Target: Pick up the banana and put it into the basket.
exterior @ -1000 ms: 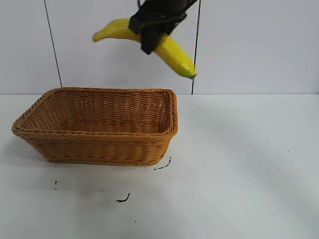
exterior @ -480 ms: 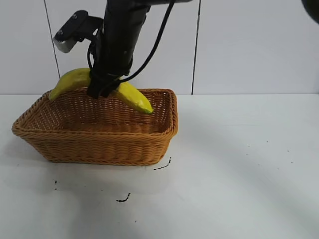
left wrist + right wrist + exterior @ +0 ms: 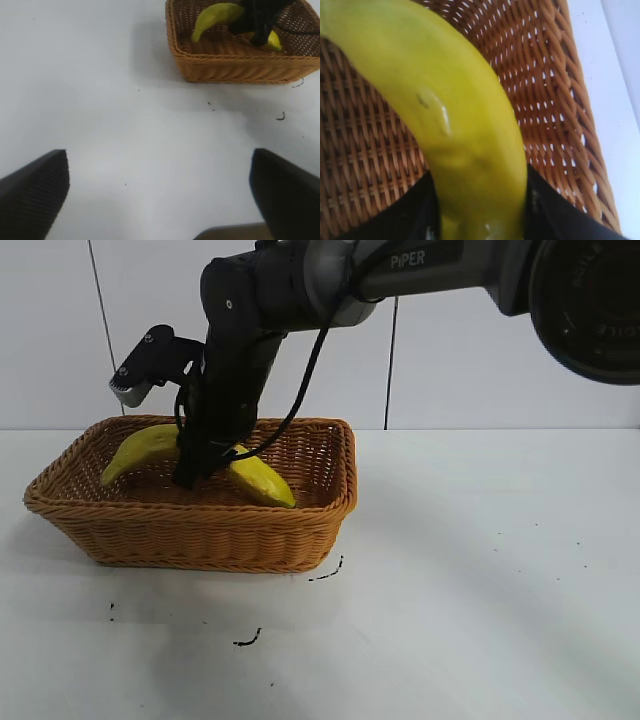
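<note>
Right gripper (image 3: 205, 462): your arm reaches steeply down at frame's upper left into the basket (image 3: 200, 530), clamping the banana (image 3: 140, 448).
Banana: long axis left-right, ends drooping.
Left gripper (image 3: 160, 200): wide apart.

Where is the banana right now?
The banana is down inside the basket at the exterior view's left, gripped at its middle by the right gripper.

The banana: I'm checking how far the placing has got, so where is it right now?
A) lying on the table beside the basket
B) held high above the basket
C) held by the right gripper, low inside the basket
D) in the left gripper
C: the right gripper is shut on the banana, which sits below the rim of the basket; the left gripper stands open over bare table.
</note>
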Robot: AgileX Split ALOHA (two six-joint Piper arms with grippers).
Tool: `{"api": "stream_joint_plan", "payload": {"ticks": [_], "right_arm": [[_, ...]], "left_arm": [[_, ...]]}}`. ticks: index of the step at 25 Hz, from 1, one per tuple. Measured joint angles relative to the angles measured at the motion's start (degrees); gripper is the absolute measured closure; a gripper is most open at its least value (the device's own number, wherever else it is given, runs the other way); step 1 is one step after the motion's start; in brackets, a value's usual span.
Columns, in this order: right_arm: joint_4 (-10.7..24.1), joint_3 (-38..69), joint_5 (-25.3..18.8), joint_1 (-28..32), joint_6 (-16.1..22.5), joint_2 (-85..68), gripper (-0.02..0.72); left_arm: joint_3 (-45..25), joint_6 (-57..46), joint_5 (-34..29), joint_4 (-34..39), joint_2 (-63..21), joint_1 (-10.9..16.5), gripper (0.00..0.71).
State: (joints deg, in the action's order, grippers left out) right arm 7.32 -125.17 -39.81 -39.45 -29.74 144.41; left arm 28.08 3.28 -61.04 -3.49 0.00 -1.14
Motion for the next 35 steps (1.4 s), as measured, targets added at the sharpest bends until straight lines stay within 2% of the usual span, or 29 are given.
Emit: {"api": "stream_joint_plan", "payload": {"ticks": [3,7,10,12,18,20,25,35], "right_arm": [[-0.4,0.0,0.0,0.0,0.0,0.0,0.374],[-0.4,0.0,0.2,0.0,0.2,0.0,0.135],[-0.4,0.0,-0.1,0.0,1.9,-0.3,0.064],[-0.4,0.0,-1.8,0.0,5.2,-1.5,0.051],[-0.9,0.0,-10.5,0.7,24.1,-8.9,0.048],[-2.3,0.0,-13.1,1.8,27.4,-10.5,0.048],[-5.8,0.0,-16.9,7.9,29.7,-11.1,0.048],[-5.8,0.0,-21.2,26.3,30.2,-11.1,0.048]], "left_arm": [[0.0,0.0,0.0,0.0,0.0,0.0,0.015],[0.0,0.0,0.0,0.0,0.0,0.0,0.015],[0.0,0.0,0.0,0.0,0.0,0.0,0.015],[0.0,0.0,0.0,0.0,0.0,0.0,0.015],[0.0,0.0,0.0,0.0,0.0,0.0,0.015],[0.0,0.0,0.0,0.0,0.0,0.0,0.015],[0.0,0.0,0.0,0.0,0.0,0.0,0.015],[0.0,0.0,0.0,0.0,0.0,0.0,0.015]]}}
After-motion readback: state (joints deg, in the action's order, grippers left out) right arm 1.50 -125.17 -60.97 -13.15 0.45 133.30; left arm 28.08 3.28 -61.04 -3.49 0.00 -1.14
